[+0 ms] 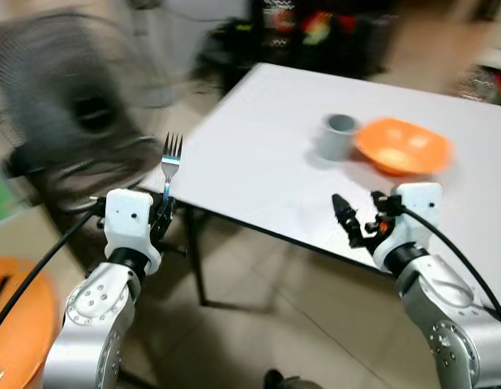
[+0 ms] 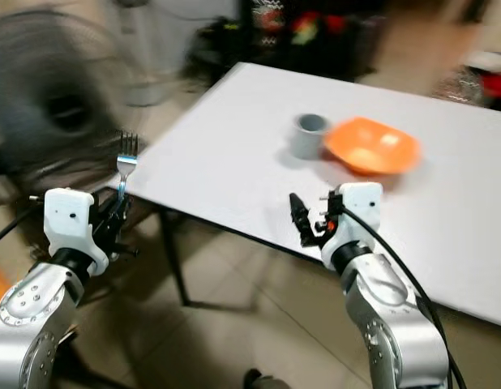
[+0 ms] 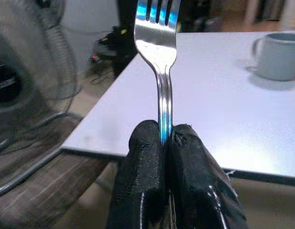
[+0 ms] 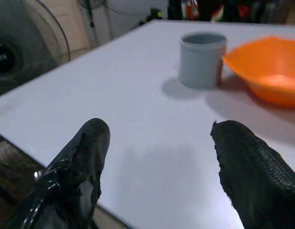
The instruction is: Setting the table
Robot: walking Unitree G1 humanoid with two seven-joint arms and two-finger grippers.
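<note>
Since the whole head view is smeared with motion, I'd guess the robot is mid-walk toward the bench, and that's where the risk starts. Far left there's a big fan standing on the floor just off the bench corner, close to the left arm's side. Clip it while stepping in and it could tip.

Next over, the left tool is clamped on a fork, prongs pointing up, handle pinched low between the two fingers. It's held off the bench edge, out over the floor, not yet above the top. That grip looks thin — just the narrow stem of the handle, so a bump against the bench rim could twist or drop it. If it slips now, it lands on the tiles.

Moving right, the right tool hangs over the near edge of the bench with its fingers spread wide, holding nothing.

Beyond it sit a grey cup and an orange bowl, just about touching each other. My worry is the fork's landing spot — reaching across from the left means passing the cup first, and a nudge could shove it into the bowl.
</note>
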